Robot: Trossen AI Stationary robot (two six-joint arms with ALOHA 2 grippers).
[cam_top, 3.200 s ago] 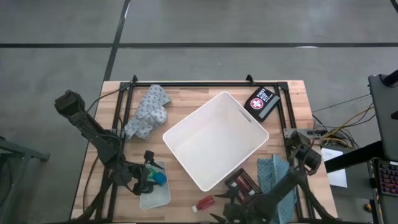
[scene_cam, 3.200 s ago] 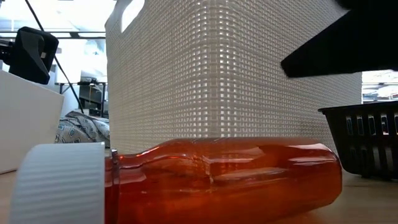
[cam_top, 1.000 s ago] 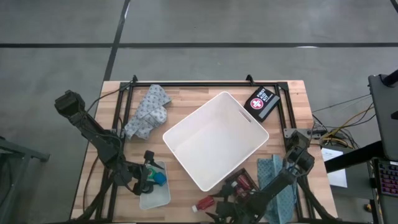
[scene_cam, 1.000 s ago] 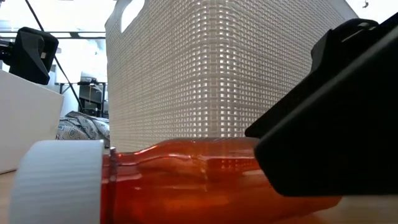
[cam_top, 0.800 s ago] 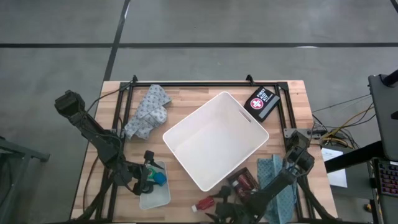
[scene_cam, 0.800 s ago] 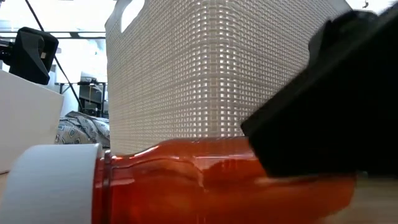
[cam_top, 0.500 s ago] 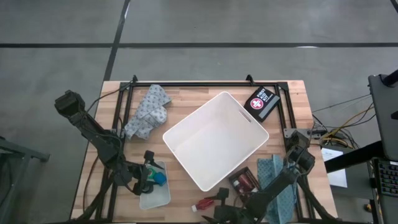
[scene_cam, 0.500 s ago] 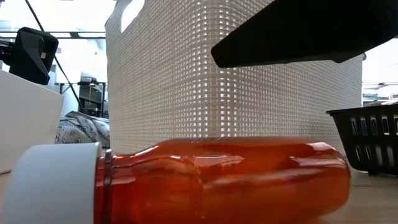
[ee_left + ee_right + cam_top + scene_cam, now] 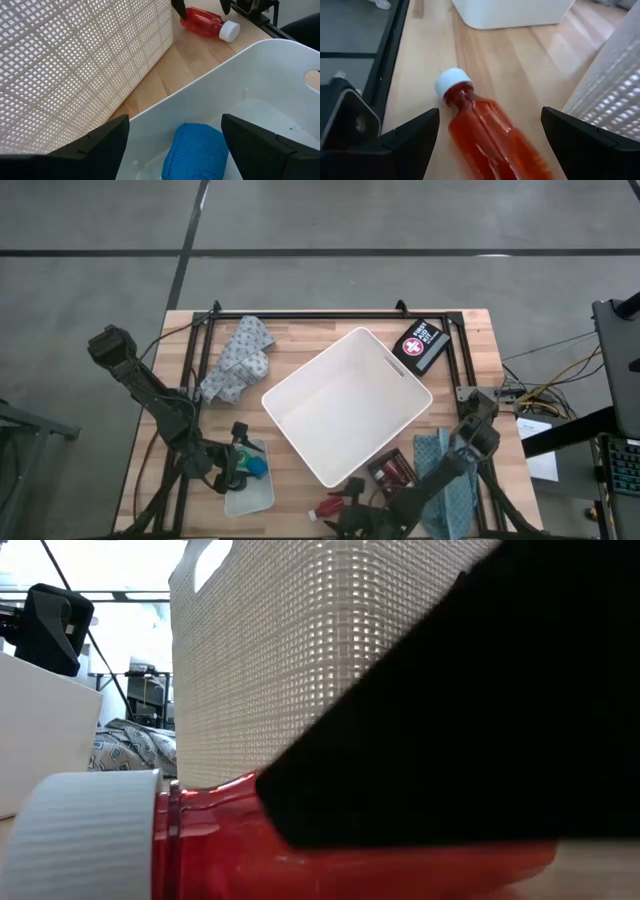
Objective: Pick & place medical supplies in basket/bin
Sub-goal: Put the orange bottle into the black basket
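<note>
At the near edge of the worktop (image 9: 300,485) my right claw (image 9: 348,512) hangs low with its two fingers spread wide, one on each side of the red bottle (image 9: 330,506), which lies on its side with its white cap (image 9: 452,80) pointing left; from my right wrist I see the bottle's body running between my fingers, and I cannot tell whether either one touches it. In the low view the same bottle (image 9: 330,845) fills the foreground, and my dark arm crosses in front of it. Just right of the bottle sits a small dark basket (image 9: 392,472) holding something reddish, and right of that lies a blue cloth (image 9: 440,470) under my right arm. Over on the near left, my left claw (image 9: 232,463) waits with its fingers apart over the small translucent tray (image 9: 248,492), where a blue roll (image 9: 196,150) rests inside. In the middle of the worktop, turned at an angle, stands the large white bin (image 9: 346,406), with nothing visible in it; its latticed wall (image 9: 300,660) rises just behind the bottle. Farther back on the left a patterned grey cloth (image 9: 238,358) lies crumpled, and at the far right corner rests a dark flat case (image 9: 419,345) marked with a white cross on a red disc
</note>
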